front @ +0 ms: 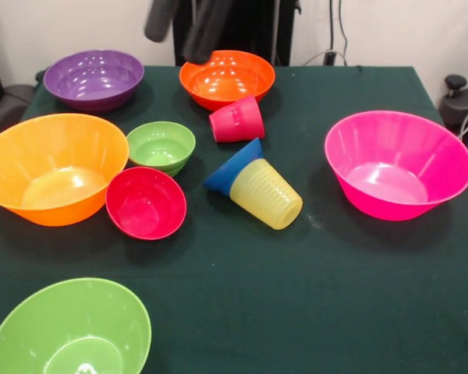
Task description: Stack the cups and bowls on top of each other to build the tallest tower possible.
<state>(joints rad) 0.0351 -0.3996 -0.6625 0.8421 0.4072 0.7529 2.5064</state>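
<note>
Bowls (93,78) number eight, cups (265,193) two; jaws (185,27) state unclear.

A dark green cloth (312,312) covers the table, with a pale wall (390,31) behind it, cables (337,35) hanging down that wall at the far edge, and dark equipment partly visible beyond the cloth's right (462,105) and left (4,97) sides.

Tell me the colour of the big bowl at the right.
Pink bowl, seen in the front view.
</note>
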